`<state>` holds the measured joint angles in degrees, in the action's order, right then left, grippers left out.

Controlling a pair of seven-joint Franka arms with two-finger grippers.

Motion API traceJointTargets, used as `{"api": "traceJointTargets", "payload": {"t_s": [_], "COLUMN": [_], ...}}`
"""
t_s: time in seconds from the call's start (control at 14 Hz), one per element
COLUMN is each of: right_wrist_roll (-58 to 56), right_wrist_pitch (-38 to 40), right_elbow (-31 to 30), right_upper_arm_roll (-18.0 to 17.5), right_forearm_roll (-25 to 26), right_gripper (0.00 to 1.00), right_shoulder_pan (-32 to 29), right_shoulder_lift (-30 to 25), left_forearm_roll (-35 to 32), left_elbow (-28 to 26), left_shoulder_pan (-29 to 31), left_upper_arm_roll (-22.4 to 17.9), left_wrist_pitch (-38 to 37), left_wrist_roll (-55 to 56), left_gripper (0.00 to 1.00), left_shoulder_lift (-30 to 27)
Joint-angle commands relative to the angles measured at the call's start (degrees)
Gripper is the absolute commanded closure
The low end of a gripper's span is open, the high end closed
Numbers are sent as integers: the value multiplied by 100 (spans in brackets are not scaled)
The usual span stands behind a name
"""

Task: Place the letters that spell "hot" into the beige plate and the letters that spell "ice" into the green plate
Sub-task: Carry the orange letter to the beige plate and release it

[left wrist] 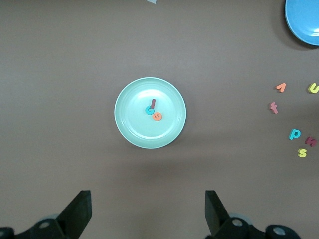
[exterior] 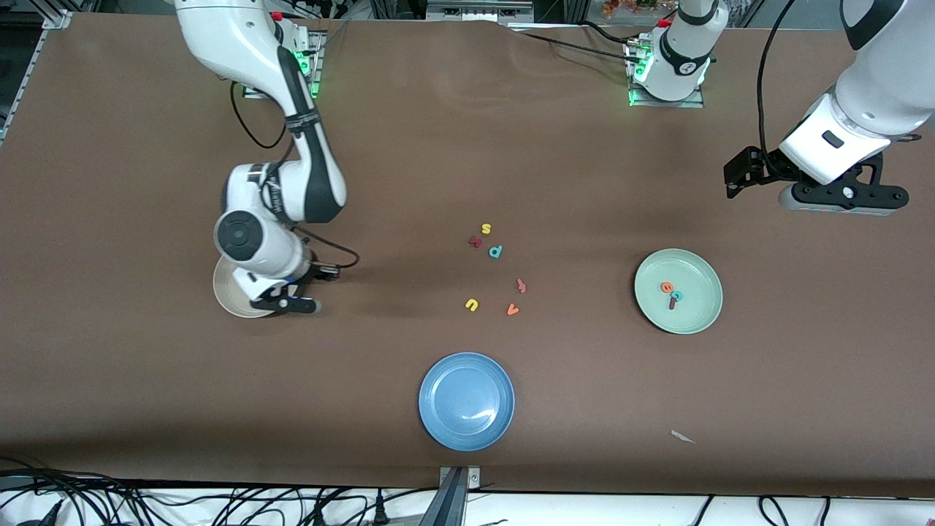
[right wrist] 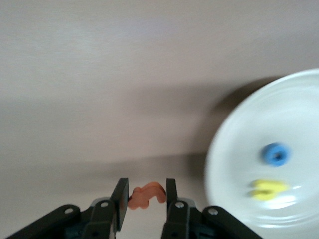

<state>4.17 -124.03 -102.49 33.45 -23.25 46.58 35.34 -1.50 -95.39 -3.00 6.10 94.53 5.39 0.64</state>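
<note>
- In green plate: "i", "c", "e".
- In beige plate: "o", "h"; plate mostly hidden under the arm in front view.
- Right gripper clamped on "t", beside plate.
- Left gripper apart, waiting above green plate.

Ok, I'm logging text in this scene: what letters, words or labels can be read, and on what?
"e", "c", "i": foam letters in the green plate.
"s", "p", "u", "v", "f": foam letters on the table.
"o": in the beige plate.
Dark red letter beside "p", yellow letter beside "o", orange letter in right gripper: unreadable.
</note>
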Motion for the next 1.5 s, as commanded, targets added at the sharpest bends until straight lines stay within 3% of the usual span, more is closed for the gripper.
{"api": "traceJointTargets", "payload": {"t_s": [0.0, 0.14, 0.29, 0.36, 0.43, 0.5, 0.71, 1.43], "right_wrist_roll": [-1099, -1689, -2085, -2244, -2184, -1984, -1272, 196], "right_wrist_pitch": [45, 45, 37, 37, 45, 54, 229, 1988], "right_elbow": [-333, -412, -421, -412, -395, -360, -115, 1117], "right_upper_arm_roll": [441, 688, 698, 698, 689, 680, 645, 680], "right_forearm_roll": [-127, -127, -127, -127, -127, -127, -127, -48], "right_gripper": [75, 75, 75, 67, 28, 0, 0, 0], "right_shoulder_pan": [35, -78, -411, -517, -571, -562, -396, 96], "right_shoulder_lift": [-151, -116, -63, -37, -36, -36, -89, -98], "left_forearm_roll": [71, 62, 71, 71, 71, 71, 71, 71], "left_elbow": [38, 38, 38, 38, 38, 38, 38, 38], "left_shoulder_pan": [10, 10, 10, 19, 19, 19, 28, 63], "left_upper_arm_roll": [-12, -12, -12, -12, -12, -12, -12, -12], "left_wrist_pitch": [-66, -66, -66, -75, -84, -84, -84, -93], "left_wrist_roll": [-100, -91, -91, -91, -91, -100, -117, -126], "left_gripper": [0, 0, 0, 0, 0, 0, 0, 0], "left_shoulder_lift": [-38, -38, -38, -38, -38, -38, -38, -38]}}
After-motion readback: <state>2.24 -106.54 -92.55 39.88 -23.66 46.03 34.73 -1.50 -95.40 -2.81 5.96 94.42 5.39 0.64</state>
